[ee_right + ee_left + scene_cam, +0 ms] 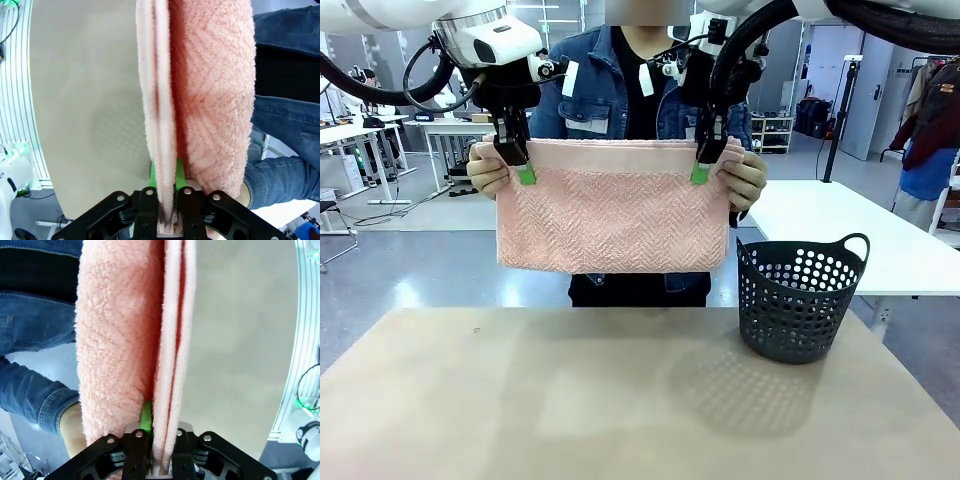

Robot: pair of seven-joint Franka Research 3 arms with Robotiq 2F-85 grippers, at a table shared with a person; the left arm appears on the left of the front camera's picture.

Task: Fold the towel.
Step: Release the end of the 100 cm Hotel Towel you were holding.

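Pale and bare over most of its top, the bench point(570, 400) carries a dark perforated basket point(798, 298) with two handles at its far right side. Beyond its far edge a person in a denim jacket stands facing the robot, and the towel point(612, 210) hangs in the air between them, spread flat and wide with its smooth band along the top and its lower edge clear of the bench. The left end effector point(525, 172) comes down from above and is opening around the towel's top edge near one corner, green pads parting around the cloth. The right end effector point(701, 172) is opening around the top edge near the other corner in the same way. Just outside each end effector one of the person's hands point(486, 172) point(748, 178) grips the towel's corner. Seen from the left wrist, the fingers point(145, 421) are wide apart, with several layers of cloth loose between them. The right wrist view likewise shows the towel point(210, 90) doubled, its thinner layers loose between parting green pads point(180, 172).
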